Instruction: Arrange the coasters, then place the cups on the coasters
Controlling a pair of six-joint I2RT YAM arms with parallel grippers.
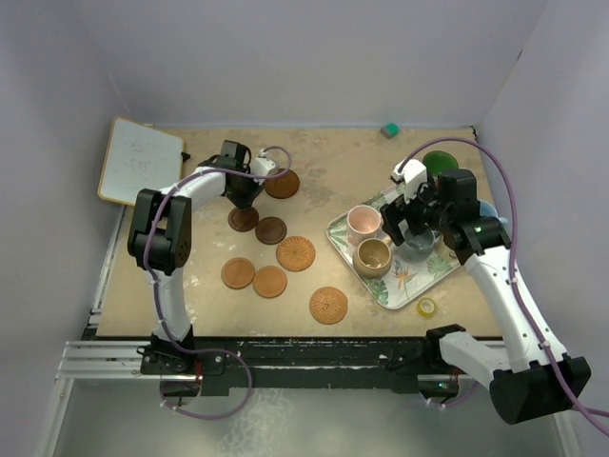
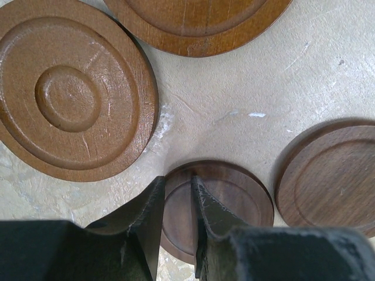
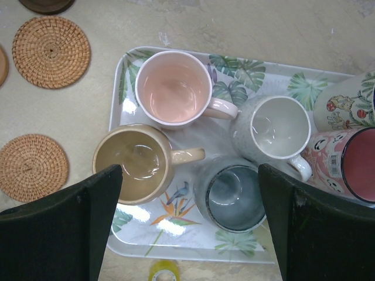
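Observation:
My left gripper (image 1: 244, 198) (image 2: 177, 181) points down at a dark brown coaster (image 2: 234, 199) (image 1: 244, 220). Its jaws are nearly together astride the coaster's left rim, and the coaster lies flat. A ringed brown coaster (image 2: 70, 93), another brown one (image 2: 199, 23) and a second dark one (image 2: 328, 175) lie around it. My right gripper (image 3: 190, 175) (image 1: 409, 228) hangs wide open above the tray (image 3: 123, 70), holding nothing. Below it stand the tan cup (image 3: 132, 161) and slate cup (image 3: 231, 196), with the pink cup (image 3: 173, 88), grey cup (image 3: 280, 126) and red cup (image 3: 357, 164) beside them.
Two woven coasters (image 1: 296, 253) (image 1: 328, 305) and two orange ones (image 1: 238, 273) (image 1: 269, 281) lie mid-table. A green cup (image 1: 440, 162) stands behind the tray. A yellow tape roll (image 1: 427, 307) sits by the tray's near edge. A whiteboard (image 1: 141, 160) lies back left.

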